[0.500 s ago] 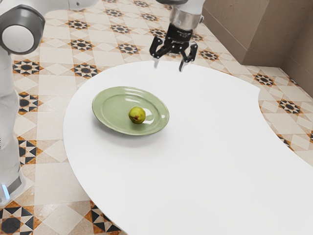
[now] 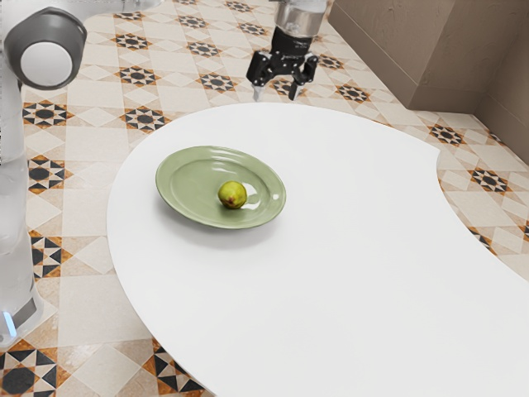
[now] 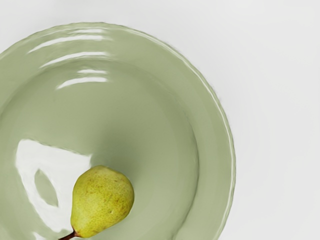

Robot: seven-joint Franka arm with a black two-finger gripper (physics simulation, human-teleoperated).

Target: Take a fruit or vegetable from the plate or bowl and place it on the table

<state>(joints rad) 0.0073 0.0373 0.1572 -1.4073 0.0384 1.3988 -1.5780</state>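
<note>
Exterior view: camera at the side of the arm (image 2: 16, 174), above table (image 2: 355, 248) height, facing obliquely down; set well back, with floor (image 2: 87, 310) in range. Wrist view: carried on the arm, much nearer, facing steeply down at the plate (image 2: 178, 182). Overlap: pear (image 2: 232, 194), part of plate, adjoining table surface.

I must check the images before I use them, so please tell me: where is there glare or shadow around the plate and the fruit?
Wrist view: curved white streaks of glare on the plate, a large bright patch against the pear, soft shade by its wide end; exterior view: small bright reflections beside the pear, faint shadow on the table along the plate's edge.
</note>
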